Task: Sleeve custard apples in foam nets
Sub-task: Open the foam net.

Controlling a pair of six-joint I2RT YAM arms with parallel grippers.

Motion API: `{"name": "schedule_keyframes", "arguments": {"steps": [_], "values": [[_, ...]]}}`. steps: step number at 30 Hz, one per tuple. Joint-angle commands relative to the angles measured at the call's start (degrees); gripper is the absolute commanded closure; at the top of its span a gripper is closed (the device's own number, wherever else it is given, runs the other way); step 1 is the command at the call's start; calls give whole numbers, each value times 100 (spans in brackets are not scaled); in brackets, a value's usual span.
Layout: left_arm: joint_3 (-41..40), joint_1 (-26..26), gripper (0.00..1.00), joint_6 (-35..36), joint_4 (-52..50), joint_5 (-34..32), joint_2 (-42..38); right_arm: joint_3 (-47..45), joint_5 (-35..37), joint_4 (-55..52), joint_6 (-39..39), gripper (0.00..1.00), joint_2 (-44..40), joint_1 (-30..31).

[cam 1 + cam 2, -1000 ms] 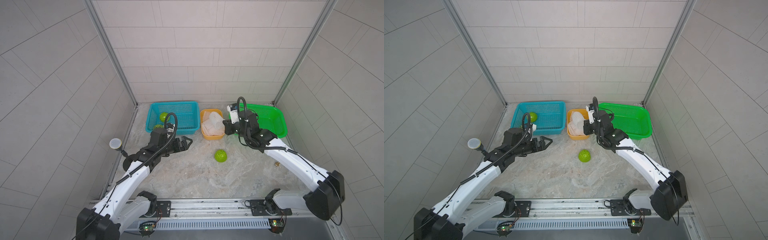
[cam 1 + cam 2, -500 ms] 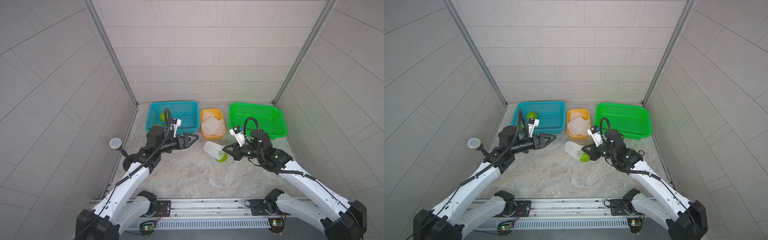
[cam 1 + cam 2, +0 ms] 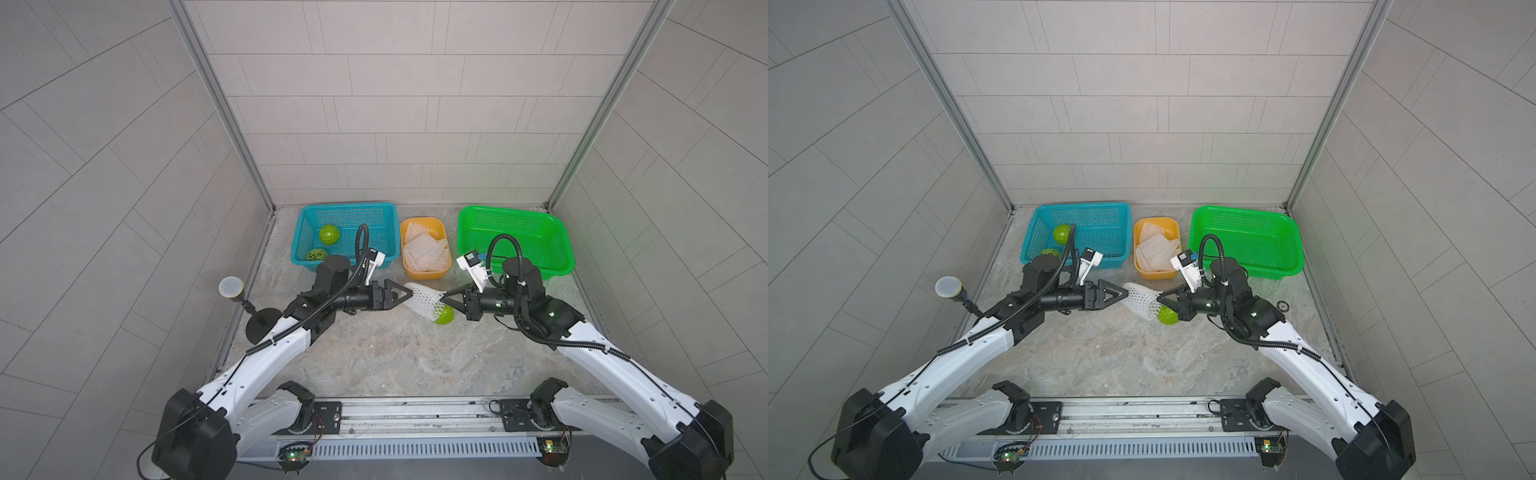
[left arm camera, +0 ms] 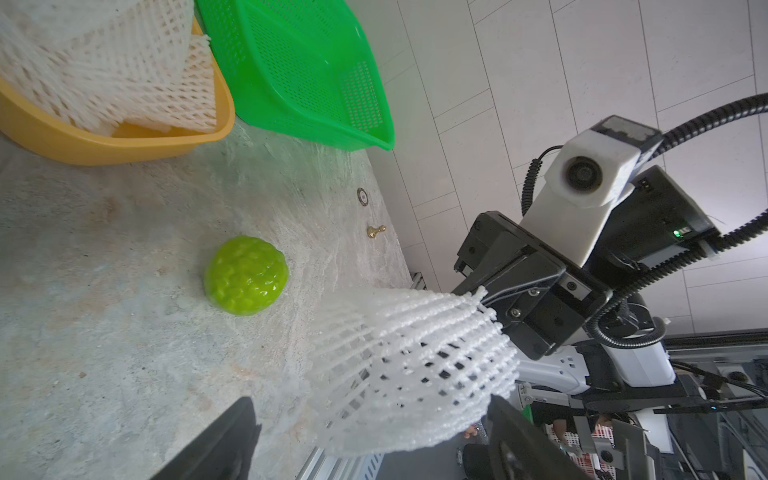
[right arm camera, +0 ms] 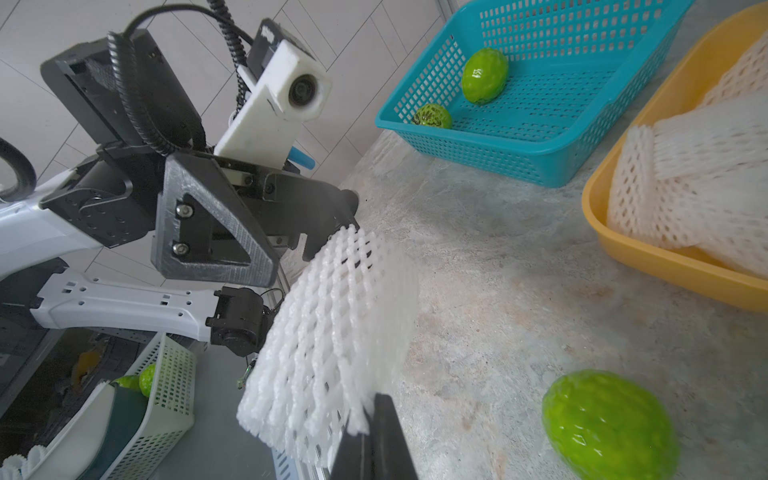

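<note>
Right now my right gripper (image 3: 444, 296) is clamped on one end of a foam net (image 3: 424, 301), holding it off the table (image 3: 374, 357). My left gripper (image 3: 409, 294) has its jaws spread wide at the net's other end and, as far as I can tell, is not pinching it. The custard apple (image 3: 444, 315) lies on the table near the held end, outside the net. I judge this to be the mouth-opening step. Next, the left must catch the rim and stretch it so the fruit can go in.
</note>
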Motion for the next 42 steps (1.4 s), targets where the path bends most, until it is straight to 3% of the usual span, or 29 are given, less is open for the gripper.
{"name": "schedule_keyframes", "arguments": {"steps": [1,4,11,15,19,28,29,32,35,39,42], "values": [[-146,-53,14,-324,817,226,-30,-10,-104,372,155,100,-6,15],[-285,-53,22,-645,1376,333,-40,-37,-121,403,187,100,8,17],[-386,-60,42,-703,1480,401,-134,-76,-112,389,176,100,74,18],[-458,-60,63,-748,1506,384,-186,-50,-112,367,198,100,111,7],[-509,-60,70,-803,1556,451,-149,0,-165,402,235,100,103,5],[-669,-77,96,-1112,2138,586,21,314,-148,205,152,100,257,-55],[-686,-77,95,-1152,2213,593,57,359,-155,196,145,100,282,-58],[-695,-86,75,-1247,2349,575,118,516,-216,52,19,100,347,-70],[-682,-71,66,-1279,2356,585,124,635,-271,-168,-174,100,420,-65],[-704,-81,66,-1287,2367,582,42,759,-182,-608,-411,100,537,-70],[-731,-77,74,-1319,2432,554,27,741,-211,-582,-387,100,574,-71]]}}
